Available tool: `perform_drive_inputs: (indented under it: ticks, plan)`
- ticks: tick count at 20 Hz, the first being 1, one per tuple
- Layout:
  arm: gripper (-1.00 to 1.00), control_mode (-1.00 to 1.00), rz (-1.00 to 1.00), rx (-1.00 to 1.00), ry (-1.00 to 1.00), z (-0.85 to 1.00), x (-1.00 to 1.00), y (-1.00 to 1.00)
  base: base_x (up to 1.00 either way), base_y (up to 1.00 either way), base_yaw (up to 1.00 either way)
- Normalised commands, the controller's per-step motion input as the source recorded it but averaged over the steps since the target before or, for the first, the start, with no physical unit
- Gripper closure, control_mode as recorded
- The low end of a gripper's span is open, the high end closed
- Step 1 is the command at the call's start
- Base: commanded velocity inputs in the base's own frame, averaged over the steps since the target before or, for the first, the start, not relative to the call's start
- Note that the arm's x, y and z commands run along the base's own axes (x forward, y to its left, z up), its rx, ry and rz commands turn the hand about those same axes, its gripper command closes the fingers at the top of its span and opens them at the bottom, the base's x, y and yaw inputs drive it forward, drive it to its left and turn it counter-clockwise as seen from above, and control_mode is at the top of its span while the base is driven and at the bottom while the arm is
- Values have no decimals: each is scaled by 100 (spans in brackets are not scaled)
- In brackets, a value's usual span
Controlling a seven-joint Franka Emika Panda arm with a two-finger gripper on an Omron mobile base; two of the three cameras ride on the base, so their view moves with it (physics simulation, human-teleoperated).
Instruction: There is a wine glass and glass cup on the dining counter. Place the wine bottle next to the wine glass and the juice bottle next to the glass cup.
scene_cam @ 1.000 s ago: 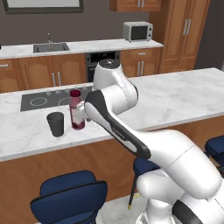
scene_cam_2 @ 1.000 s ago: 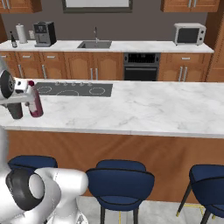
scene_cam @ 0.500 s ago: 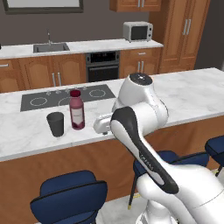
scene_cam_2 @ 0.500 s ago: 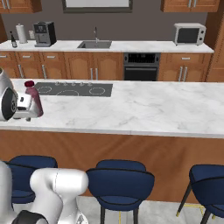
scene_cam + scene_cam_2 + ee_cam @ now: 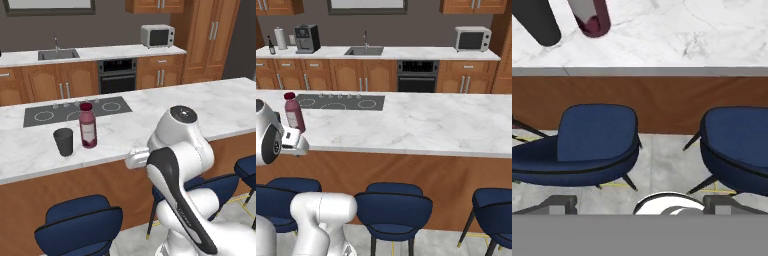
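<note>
Juice bottle: the juice bottle [image 5: 88,125] stands upright on the desk [image 5: 165,107], just in front of the grey cooktop [image 5: 75,111], red cap on top, pale label facing us.
Cup: the dark glass cup [image 5: 64,141] sits just to the left of the bottle in the left base view, close beside it, a thin gap showing between them.
From the right: the bottle [image 5: 294,112] shows at the far left end of the desk [image 5: 421,125], next to the cooktop [image 5: 338,102].
From the hand: bottle [image 5: 589,17] and cup [image 5: 537,22] both peek in at the top left, side by side on the marble [image 5: 687,32].
Jaws: the jaws [image 5: 639,206] are open wide, nothing between them, looking down past the desk's wooden side at two blue stools [image 5: 594,140] on the floor.
Arm: the white arm [image 5: 177,150] is folded in front of the desk edge, well clear of the bottle and the cup.
Back wall: a microwave [image 5: 157,35] and a sink [image 5: 59,53] sit on the rear counter.
</note>
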Motion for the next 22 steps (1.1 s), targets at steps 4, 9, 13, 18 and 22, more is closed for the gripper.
perform_drive_inputs:
  ticks: [4, 9, 13, 18, 22]
  plan:
    - [-100, -100, -18, 0, 4, -24, -2, -38, 0, 0, 0]
    - [-100, -100, -16, 0, 11, -21, 0, -36, 0, 0, 0]
    - [-100, -100, -11, 0, 10, -18, -5, -38, 0, 0, 0]
    - [-100, -100, -4, -1, 10, -20, -4, -19, 0, 0, 0]
    - [-100, -100, 0, -7, 0, -19, -8, -5, 0, 0, 0]
